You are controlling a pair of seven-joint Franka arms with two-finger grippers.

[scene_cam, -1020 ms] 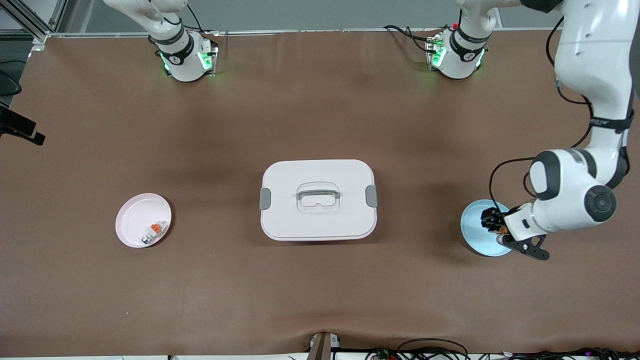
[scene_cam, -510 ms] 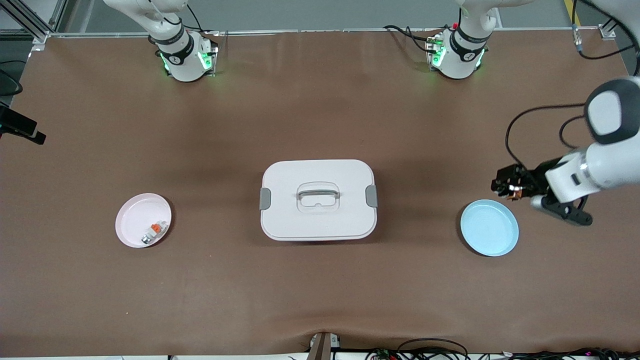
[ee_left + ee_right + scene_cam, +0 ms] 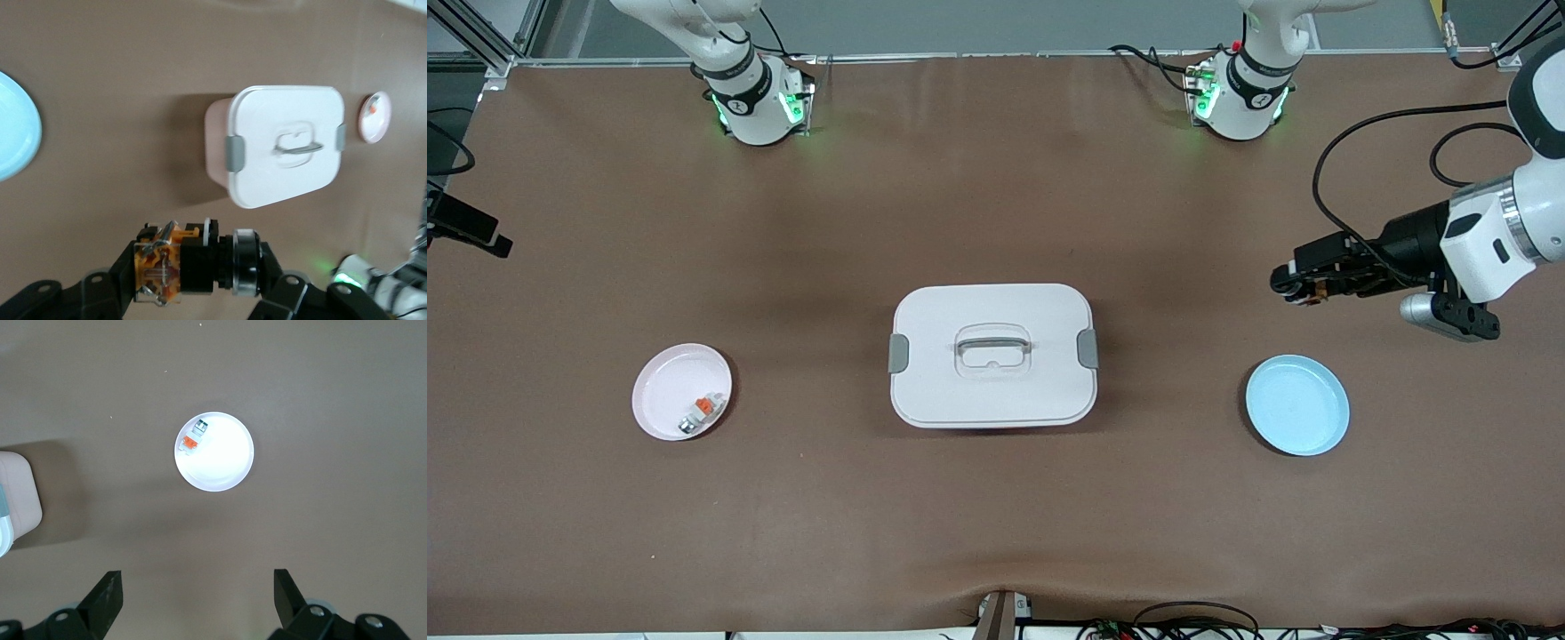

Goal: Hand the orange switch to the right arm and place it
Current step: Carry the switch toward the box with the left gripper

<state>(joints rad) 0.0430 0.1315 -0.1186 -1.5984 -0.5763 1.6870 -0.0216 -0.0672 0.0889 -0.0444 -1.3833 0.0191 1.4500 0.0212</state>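
The left claw (image 3: 1294,286) hung in the air over bare brown surface (image 3: 996,516) toward the left arm's end, above a spot farther from the front camera than the blue plate (image 3: 1297,404). It lay turned sideways, its tips pointing toward the middle of the surface. In the left wrist view the claw (image 3: 193,267) was pinched on the orange switch (image 3: 200,265), one black finger (image 3: 117,283) against each end, and the switch lay crosswise between them, showing a translucent orange block, a black body and a dark ring with a silver band. In the front view the switch (image 3: 1310,291) showed only as a small speck at the tips, too small to make out.

The blue plate sat on the surface with nothing in it. A white lidded box (image 3: 992,356) with grey side clips and a recessed handle sat at the middle. Toward the right arm's end lay a pink plate (image 3: 681,392) holding a white-and-silver part (image 3: 699,412) with an orange tab, close to the plate's rim.

The right arm (image 3: 734,76) showed only its dark fingertips at the left edge of the front view and waited. The right claw (image 3: 197,593) hung high over the pink plate's end of the surface, its two fingers (image 3: 107,593) spread wide apart and holding nothing
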